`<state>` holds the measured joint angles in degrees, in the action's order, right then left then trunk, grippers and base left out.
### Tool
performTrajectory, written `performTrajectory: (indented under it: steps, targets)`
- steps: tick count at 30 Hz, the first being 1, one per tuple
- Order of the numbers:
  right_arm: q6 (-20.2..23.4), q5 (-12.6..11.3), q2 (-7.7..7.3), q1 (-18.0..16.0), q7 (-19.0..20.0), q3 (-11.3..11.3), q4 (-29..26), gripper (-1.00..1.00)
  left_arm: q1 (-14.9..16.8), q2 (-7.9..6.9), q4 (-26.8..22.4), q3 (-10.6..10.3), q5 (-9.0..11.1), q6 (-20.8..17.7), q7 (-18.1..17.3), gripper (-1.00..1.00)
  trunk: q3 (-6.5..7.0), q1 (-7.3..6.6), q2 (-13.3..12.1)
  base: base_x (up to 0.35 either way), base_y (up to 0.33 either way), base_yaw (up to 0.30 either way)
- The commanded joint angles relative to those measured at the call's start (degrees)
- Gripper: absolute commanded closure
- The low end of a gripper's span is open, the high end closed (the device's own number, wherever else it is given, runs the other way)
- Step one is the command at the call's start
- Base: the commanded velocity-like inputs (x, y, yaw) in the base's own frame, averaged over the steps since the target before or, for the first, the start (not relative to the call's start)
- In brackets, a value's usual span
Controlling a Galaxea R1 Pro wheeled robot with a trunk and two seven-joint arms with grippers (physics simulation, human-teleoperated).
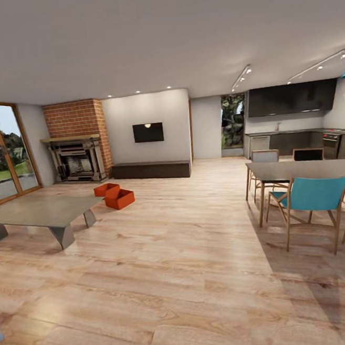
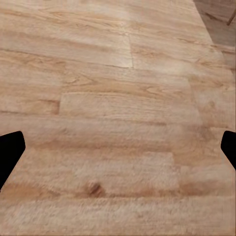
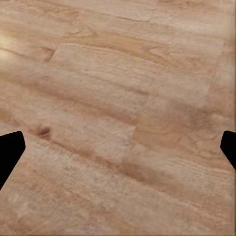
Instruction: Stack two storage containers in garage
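Both bins [image 1: 113,194] sit touching on the wood floor [image 1: 182,277] between the low table [image 1: 42,212] and fireplace [image 1: 78,159], while the left pincer [image 2: 118,147] and right pincer [image 3: 118,147] hang spread wide, empty.

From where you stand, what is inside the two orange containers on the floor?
The nearer storage container looks empty as far as its interior shows; its front wall hides the bottom. The farther storage container is partly covered, so its inside is unclear.

Bright even render, ceiling spotlights [image 1: 243,74], soft chair shadows, blurred edges
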<state>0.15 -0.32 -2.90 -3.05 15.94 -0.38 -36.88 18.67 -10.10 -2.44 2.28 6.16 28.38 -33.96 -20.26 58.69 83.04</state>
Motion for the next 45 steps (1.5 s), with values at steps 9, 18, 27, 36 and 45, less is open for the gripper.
performTrajectory:
  steps: [9,18,27,36,45]
  targets:
    - [-0.02,-0.03,0.0,-0.03,0.23,-0.05,-0.04,-1.0,0.05,-0.01,0.06,0.18,0.52,-0.16,-0.58,-1.0,-0.07,0.04,0.03,0.347,-0.076,0.0]
    - [-0.03,-0.08,0.0,-0.03,0.23,-0.06,-0.04,-1.0,0.05,-0.01,0.06,0.18,0.52,-0.16,-0.58,-1.0,-0.07,0.04,0.03,0.347,-0.076,0.0]
    - [-0.05,-0.09,0.08,-0.03,0.23,-0.06,-0.04,-1.0,0.04,-0.01,0.06,0.18,0.52,-0.16,-0.58,-1.0,-0.07,0.04,0.03,0.347,-0.076,0.0]
    - [-0.06,-0.08,0.09,-0.03,0.23,-0.06,-0.04,-1.0,0.02,-0.01,0.06,0.18,0.52,-0.17,-0.58,-1.0,-0.07,0.04,0.03,0.347,-0.076,0.125]
    - [-0.06,-0.12,0.09,-0.03,0.23,-0.06,-0.04,-1.0,0.03,-0.01,0.06,0.18,0.52,-0.16,-0.58,-1.0,-0.07,0.04,0.03,0.347,-0.076,0.234]
